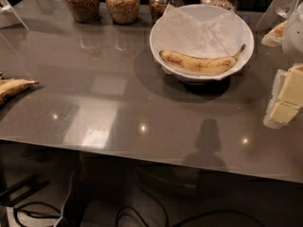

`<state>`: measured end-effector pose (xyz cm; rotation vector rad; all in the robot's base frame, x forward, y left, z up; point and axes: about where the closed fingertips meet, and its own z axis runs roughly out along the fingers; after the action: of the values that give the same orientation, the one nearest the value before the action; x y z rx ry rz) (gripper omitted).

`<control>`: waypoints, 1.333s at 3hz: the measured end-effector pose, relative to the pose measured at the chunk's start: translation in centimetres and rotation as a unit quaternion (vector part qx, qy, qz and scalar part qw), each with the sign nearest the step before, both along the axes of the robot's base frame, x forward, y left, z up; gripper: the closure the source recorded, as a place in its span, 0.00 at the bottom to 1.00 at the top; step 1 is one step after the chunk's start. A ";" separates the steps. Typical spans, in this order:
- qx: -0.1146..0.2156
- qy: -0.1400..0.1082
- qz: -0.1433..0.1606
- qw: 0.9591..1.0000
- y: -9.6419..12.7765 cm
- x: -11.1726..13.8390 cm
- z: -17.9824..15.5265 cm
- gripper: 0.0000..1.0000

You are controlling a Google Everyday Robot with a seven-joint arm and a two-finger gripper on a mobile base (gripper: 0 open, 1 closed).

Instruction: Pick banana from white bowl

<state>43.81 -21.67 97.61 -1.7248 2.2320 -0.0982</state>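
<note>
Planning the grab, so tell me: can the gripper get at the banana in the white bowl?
Probably yes. The gripper hangs at the right edge, beside the white bowl; the banana lies uncovered inside, nothing over it.

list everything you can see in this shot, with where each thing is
banana: one, yellow with brown speckles, lying in the white bowl
white bowl: one, white, paper-lined, back right of the table
glass jars: four, brownish grain inside, along the back edge
banana piece: one, yellow-brown, left edge, partly cut off
table: one, glossy grey
cables: several, black, on the floor below
claw: one, cream, right edge, beside the bowl, not touching it
</note>
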 end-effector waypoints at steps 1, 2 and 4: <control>0.000 0.000 0.000 1.000 0.0 0.0 0.0 0.00; 0.006 -0.020 0.005 1.000 0.3 1.0 0.3 0.00; 0.076 -0.074 0.017 0.994 1.7 8.7 0.1 0.00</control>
<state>52.46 -19.98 97.70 -1.6195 2.0478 -0.0442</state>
